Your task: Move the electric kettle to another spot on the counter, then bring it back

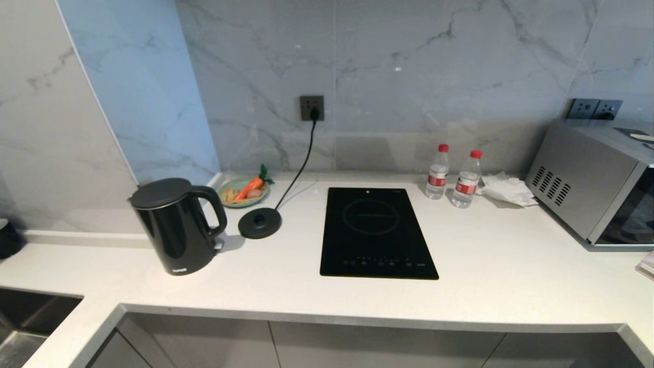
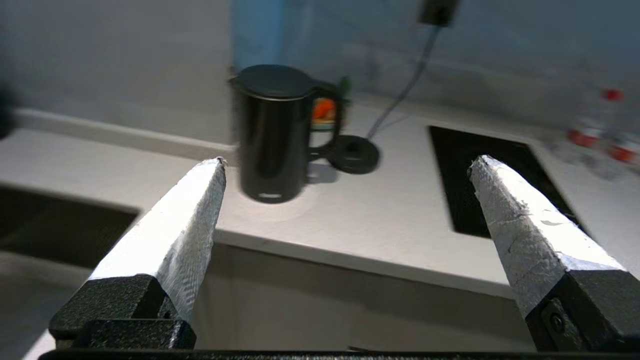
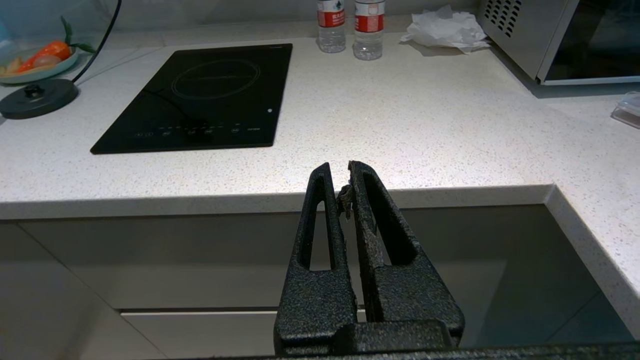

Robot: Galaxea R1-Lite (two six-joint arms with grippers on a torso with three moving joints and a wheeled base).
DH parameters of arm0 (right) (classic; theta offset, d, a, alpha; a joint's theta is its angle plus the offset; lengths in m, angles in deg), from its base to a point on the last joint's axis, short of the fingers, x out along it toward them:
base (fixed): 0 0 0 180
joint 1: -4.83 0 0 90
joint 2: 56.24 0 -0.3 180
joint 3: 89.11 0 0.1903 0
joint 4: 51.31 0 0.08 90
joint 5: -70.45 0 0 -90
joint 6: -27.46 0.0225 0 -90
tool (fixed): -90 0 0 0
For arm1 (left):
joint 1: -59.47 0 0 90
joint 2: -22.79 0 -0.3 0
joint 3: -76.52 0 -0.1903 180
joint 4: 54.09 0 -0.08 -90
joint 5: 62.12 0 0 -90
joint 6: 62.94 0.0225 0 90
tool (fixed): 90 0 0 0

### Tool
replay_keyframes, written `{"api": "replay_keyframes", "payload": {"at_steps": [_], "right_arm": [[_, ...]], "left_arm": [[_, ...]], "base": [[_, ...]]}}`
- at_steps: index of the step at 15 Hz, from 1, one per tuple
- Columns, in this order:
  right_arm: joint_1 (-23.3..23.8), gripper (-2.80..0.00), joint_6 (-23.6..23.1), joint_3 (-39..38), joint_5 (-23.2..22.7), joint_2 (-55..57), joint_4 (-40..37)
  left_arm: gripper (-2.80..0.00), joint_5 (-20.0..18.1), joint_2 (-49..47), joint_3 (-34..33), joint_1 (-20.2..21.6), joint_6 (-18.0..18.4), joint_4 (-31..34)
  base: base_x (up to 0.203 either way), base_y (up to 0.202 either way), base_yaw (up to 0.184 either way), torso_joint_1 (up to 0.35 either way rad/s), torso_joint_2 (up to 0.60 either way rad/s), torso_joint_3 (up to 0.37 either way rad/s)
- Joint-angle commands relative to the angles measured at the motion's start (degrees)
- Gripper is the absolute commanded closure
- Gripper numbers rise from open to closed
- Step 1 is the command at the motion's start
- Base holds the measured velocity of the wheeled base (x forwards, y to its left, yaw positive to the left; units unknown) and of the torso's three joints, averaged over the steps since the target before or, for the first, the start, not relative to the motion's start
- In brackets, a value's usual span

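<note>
The electric kettle (image 1: 176, 225) is a tall glossy black jug with a flat lid and a loop handle. It stands upright on the white speckled counter (image 1: 511, 266) at the left, beside its round power base (image 1: 259, 223), not on it. In the left wrist view the kettle (image 2: 272, 135) is well ahead of my left gripper (image 2: 347, 165), which is open with nothing between its white fingers and hangs in front of the counter's edge. My right gripper (image 3: 336, 170) is shut and empty, parked higher than the counter's front edge. Neither gripper shows in the head view.
A black induction hob (image 1: 377, 233) lies in the counter's middle. Two water bottles (image 1: 452, 176), crumpled paper (image 1: 508, 189) and a microwave (image 1: 592, 179) are at the right. A plate with a carrot (image 1: 245, 191) sits behind the base, whose cord runs to a wall socket (image 1: 311, 108). A sink (image 1: 25, 322) opens at the left.
</note>
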Motion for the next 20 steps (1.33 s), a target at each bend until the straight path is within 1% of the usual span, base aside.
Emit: {"api": "replay_keyframes", "payload": {"at_steps": [1,3,4,5,6,7,8,9,10,11,15,19,20], "right_arm": [[0.0,0.0,0.0,0.0,0.0,0.0,0.0],[0.0,0.0,0.0,0.0,0.0,0.0,0.0],[0.0,0.0,0.0,0.0,0.0,0.0,0.0],[0.0,0.0,0.0,0.0,0.0,0.0,0.0],[0.0,0.0,0.0,0.0,0.0,0.0,0.0],[0.0,0.0,0.0,0.0,0.0,0.0,0.0],[0.0,0.0,0.0,0.0,0.0,0.0,0.0],[0.0,0.0,0.0,0.0,0.0,0.0,0.0],[0.0,0.0,0.0,0.0,0.0,0.0,0.0],[0.0,0.0,0.0,0.0,0.0,0.0,0.0],[0.0,0.0,0.0,0.0,0.0,0.0,0.0],[0.0,0.0,0.0,0.0,0.0,0.0,0.0],[0.0,0.0,0.0,0.0,0.0,0.0,0.0]], "left_arm": [[-2.8,-1.9,2.6,0.7,-5.5,-1.3,2.0],[-2.8,-2.2,5.2,-0.9,-5.5,-0.6,3.5],[-2.8,-2.3,8.2,-2.8,-4.9,1.1,4.0],[-2.8,-2.3,11.8,-6.2,-4.6,4.3,4.4],[-2.8,-2.2,14.8,-11.2,-4.5,7.9,4.6],[-2.8,-1.1,15.9,-16.2,-4.4,10.8,4.5],[-2.8,0.1,16.3,-20.7,-4.4,12.4,4.2],[-2.8,0.6,16.6,-24.6,-4.3,13.0,3.3],[-2.8,0.4,16.7,-26.8,-4.3,12.2,0.9],[-2.8,0.2,16.8,-27.1,-4.3,11.6,0.2],[-2.8,0.1,16.8,-27.2,-4.3,11.6,0.1],[-2.8,0.2,16.8,-27.1,-4.4,10.5,0.3],[-2.8,0.2,16.8,-27.1,-4.4,10.4,0.3]], "base": [[0.0,0.0,0.0,0.0,0.0,0.0],[0.0,0.0,0.0,0.0,0.0,0.0],[0.0,0.0,0.0,0.0,0.0,0.0],[0.0,0.0,0.0,0.0,0.0,0.0],[0.0,0.0,0.0,0.0,0.0,0.0],[0.0,0.0,0.0,0.0,0.0,0.0],[0.0,0.0,0.0,0.0,0.0,0.0],[0.0,0.0,0.0,0.0,0.0,0.0],[0.0,0.0,0.0,0.0,0.0,0.0],[0.0,0.0,0.0,0.0,0.0,0.0],[0.0,0.0,0.0,0.0,0.0,0.0],[0.0,0.0,0.0,0.0,0.0,0.0],[0.141,0.0,-0.001,-0.01,-0.01,0.005]]}}
